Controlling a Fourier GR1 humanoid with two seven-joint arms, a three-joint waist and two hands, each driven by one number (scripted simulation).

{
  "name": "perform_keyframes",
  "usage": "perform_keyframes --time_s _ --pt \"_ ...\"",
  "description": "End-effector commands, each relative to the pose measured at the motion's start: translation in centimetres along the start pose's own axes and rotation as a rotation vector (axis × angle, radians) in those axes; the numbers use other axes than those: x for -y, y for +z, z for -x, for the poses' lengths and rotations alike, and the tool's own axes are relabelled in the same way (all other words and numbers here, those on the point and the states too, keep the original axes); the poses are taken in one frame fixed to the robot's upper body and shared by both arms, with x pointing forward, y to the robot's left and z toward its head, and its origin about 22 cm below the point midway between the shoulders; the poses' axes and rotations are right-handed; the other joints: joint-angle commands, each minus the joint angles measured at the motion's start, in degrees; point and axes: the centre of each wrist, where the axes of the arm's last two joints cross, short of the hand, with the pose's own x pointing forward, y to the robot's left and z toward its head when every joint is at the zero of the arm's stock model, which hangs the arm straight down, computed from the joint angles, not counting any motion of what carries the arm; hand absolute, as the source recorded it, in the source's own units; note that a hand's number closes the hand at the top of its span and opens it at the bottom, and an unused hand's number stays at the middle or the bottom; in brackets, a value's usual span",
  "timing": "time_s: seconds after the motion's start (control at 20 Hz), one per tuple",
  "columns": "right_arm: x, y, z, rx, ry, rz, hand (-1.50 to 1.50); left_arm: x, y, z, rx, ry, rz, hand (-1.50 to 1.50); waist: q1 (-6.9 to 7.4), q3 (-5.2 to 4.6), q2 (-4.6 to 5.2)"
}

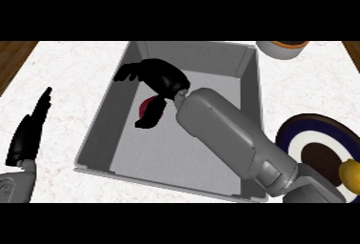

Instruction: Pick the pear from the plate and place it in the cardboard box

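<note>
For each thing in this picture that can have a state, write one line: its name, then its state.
Box: open-topped, a red thing inside under the right hand.
Right hand: over the box, fingers curled; grip unclear.
Left hand: open, resting at the left edge.
Plate: bears a yellow thing at the right edge.
Cup: upright, beyond the box.

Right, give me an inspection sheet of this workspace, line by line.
Surface: white marbled counter, with wood showing at the top corners.
Job's things: grey box, open on top; a red object, partly hidden below the right hand, is inside it. Plate with dark and white rings at the right edge.
Clutter: a yellow item on the plate's edge; a round container at the top right.
Hands: right hand over the box, fingers curled; left hand resting open at the left.
Cables: nothing seen.
Surroundings: nothing seen.
</note>
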Motion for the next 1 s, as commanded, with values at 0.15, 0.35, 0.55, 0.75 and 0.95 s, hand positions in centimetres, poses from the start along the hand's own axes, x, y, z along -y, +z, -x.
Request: perform_keyframes --time_s 0.15,0.35,0.55,0.75,0.95 --pt "-1.1 -0.2 1.0 0.086 -0.091 0.057 -1.50 0.3 -0.2 -0.1 -0.006 0.008 0.009 0.00 0.22 0.02 0.14" --pt "-0.5 0.1 1.8 0.138 -0.198 0.176 -1.50 -0.1 1.2 0.6 -0.007 0.001 0.007 0.00 -0.21 0.05 -0.04" --pt "2.4 -0.7 0.9 0.155 -0.353 0.287 -1.50 0.6 1.2 1.1 -0.004 -0.003 -0.025 0.00 -0.85 0.04 -0.05" --pt "4.6 0.0 3.6 0.179 -0.449 0.308 -1.50 -1.3 1.1 1.8 -0.021 0.000 -0.022 0.00 -1.65 0.05 -0.12" --pt "10.4 1.9 5.8 0.172 -0.496 0.332 -1.50 -1.5 0.9 1.9 -0.018 0.014 -0.010 0.00 -1.76 0.04 -0.09"
